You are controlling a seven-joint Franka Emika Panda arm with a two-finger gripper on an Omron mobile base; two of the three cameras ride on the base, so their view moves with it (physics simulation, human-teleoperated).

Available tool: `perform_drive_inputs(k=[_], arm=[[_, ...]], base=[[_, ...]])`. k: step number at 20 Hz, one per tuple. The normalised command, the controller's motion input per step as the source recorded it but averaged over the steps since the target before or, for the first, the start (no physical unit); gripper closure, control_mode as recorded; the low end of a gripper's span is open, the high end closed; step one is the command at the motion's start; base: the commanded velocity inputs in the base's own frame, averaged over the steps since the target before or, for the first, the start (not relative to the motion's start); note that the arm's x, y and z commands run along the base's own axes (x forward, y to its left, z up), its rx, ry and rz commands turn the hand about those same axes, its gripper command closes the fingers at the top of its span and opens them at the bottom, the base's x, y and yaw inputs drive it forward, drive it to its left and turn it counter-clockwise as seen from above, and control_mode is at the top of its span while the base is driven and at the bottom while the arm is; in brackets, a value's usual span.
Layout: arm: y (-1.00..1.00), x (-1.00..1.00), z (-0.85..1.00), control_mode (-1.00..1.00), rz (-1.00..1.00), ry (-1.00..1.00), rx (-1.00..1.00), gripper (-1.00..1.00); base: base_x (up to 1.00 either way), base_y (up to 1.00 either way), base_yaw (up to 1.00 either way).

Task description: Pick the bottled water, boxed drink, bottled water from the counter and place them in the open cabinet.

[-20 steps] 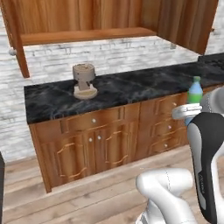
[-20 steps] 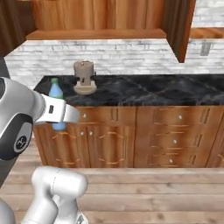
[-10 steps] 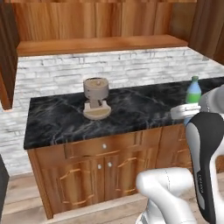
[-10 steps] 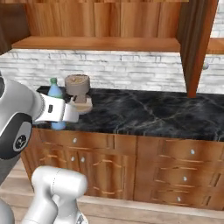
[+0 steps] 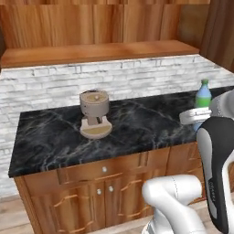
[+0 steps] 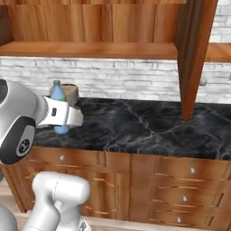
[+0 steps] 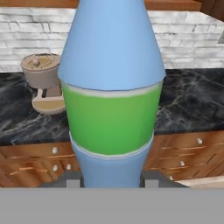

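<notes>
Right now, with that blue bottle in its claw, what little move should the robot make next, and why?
Probably drive the base forward toward the cabinet shelf. The gripper is shut on the bottle, which stands upright above the counter edge, and the shelf board sits well higher, beyond the coffee machine.

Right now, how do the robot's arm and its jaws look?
The arm is glossy white with rounded links and dark grey to black joint sections. A white block forms the wrist. The jaws end in small dark grey tips at the hand view's bottom. No cables are visible.
</notes>
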Motion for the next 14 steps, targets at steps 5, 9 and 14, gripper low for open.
perform_drive_inputs(k=[5, 9, 14], arm=[[0.00, 0.00, 0.00, 1.00, 0.00, 0.00, 0.00, 1.00], [0.00, 0.00, 0.00, 1.00, 0.00, 0.00, 0.00, 1.00], [0.00, 0.00, 0.00, 1.00, 0.00, 0.00, 0.00, 1.00]], base=[[0.53, 0.00, -0.27], [0.55, 0.00, -0.26], [0.93, 0.02, -0.02]])
